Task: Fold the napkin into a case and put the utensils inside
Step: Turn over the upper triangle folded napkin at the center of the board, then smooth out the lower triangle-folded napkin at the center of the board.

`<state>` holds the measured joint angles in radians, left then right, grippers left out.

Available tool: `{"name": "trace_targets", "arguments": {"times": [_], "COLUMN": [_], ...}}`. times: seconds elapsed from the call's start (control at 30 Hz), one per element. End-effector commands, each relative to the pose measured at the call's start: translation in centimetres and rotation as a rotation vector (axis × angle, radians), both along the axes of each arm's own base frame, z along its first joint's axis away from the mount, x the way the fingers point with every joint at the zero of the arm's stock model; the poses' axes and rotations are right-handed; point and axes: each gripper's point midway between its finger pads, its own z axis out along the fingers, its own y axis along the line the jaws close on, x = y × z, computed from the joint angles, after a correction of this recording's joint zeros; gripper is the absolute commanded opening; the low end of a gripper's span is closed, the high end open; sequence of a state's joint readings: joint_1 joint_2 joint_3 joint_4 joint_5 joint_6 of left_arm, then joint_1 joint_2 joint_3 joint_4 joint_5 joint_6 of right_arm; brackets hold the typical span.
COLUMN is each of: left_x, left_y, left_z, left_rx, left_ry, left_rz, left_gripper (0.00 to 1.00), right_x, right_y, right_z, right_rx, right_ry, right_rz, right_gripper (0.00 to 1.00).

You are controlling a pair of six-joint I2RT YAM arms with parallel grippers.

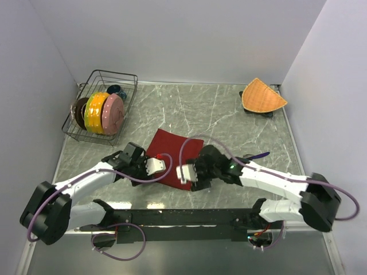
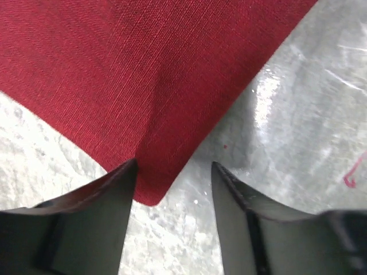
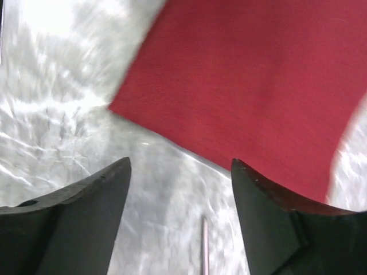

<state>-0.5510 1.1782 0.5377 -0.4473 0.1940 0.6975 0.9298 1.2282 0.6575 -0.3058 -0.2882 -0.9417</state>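
Observation:
The dark red napkin (image 1: 172, 150) lies flat on the marble table, between my two grippers. My left gripper (image 1: 155, 171) is open just above the napkin's near left corner. In the left wrist view, that corner of the napkin (image 2: 143, 86) sits between the open fingers of my left gripper (image 2: 174, 163). My right gripper (image 1: 189, 175) is open at the napkin's near right edge. In the right wrist view the napkin (image 3: 252, 86) lies just beyond my right gripper (image 3: 181, 161). A slim silver fork handle (image 3: 203, 246) lies between its fingers. The blue-purple knife (image 1: 258, 156) lies just beyond the right arm.
A wire dish rack (image 1: 123, 77) with coloured plates (image 1: 103, 112) stands at the back left. An orange woven fan-shaped mat (image 1: 262, 96) sits at the back right. Walls close in the table on the left, back and right.

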Motion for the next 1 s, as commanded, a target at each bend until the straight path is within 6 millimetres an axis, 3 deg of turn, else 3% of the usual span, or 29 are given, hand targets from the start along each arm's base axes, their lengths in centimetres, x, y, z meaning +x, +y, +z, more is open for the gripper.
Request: {"name": "trace_targets", "arguments": {"times": [0.0,0.1,0.2,0.27,0.3,0.33,0.37,0.4,0.43,0.5,0.53,0.6,0.63,0.73,0.97], "left_x": [0.0,1.6,3.2,4.4,5.2,6.0,6.8,7.8,8.7,10.1,10.8,12.2,13.1,15.4,17.9], "left_y": [-0.9,-2.9,-5.3,-6.9,-8.0,-8.8,-9.6,-10.6,-11.5,-12.9,-13.2,-13.4,-13.1,-12.2,-11.8], "left_z": [2.6,7.4,12.0,13.6,15.5,16.3,15.7,17.3,16.1,16.7,15.2,14.5,13.0,11.6,10.2], "left_rx": [-0.080,-0.229,-0.380,-0.446,-0.507,-0.541,-0.544,-0.588,-0.560,-0.584,-0.556,-0.540,-0.519,-0.512,-0.487], "left_ry": [-0.021,-0.075,-0.105,-0.088,-0.078,-0.076,-0.033,-0.020,0.007,0.026,0.054,0.060,0.085,0.099,0.126], "left_rz": [-0.003,0.063,0.122,0.146,0.170,0.188,0.216,0.250,0.291,0.341,0.378,0.442,0.510,0.597,0.616], "left_gripper": [0.69,0.81,0.86,0.88,0.87,0.86,0.85,0.81,0.79,0.78,0.78,0.78,0.77,0.71,0.69], "right_x": [1.1,3.3,5.8,6.9,7.9,8.4,8.9,9.7,10.0,10.4,10.8,11.2,11.7,12.8,14.7], "right_y": [-0.7,-2.7,-4.5,-5.1,-5.9,-6.0,-6.1,-6.6,-6.6,-6.5,-6.9,-6.8,-7.1,-7.0,-5.9], "right_z": [5.9,7.7,8.9,9.1,9.0,8.9,8.1,8.0,6.9,6.0,5.5,4.0,3.2,2.3,0.0], "right_rx": [0.160,0.267,0.379,0.449,0.476,0.503,0.500,0.515,0.506,0.523,0.543,0.545,0.549,0.584,0.614], "right_ry": [0.151,0.253,0.362,0.456,0.478,0.528,0.572,0.596,0.664,0.762,0.819,0.910,0.955,1.020,1.125], "right_rz": [-0.303,-0.525,-0.748,-0.877,-0.946,-1.016,-1.055,-1.099,-1.160,-1.186,-1.238,-1.265,-1.310,-1.356,-1.406], "right_gripper": [0.81,0.80,0.78,0.75,0.74,0.72,0.67,0.65,0.62,0.54,0.52,0.42,0.40,0.37,0.29]}}
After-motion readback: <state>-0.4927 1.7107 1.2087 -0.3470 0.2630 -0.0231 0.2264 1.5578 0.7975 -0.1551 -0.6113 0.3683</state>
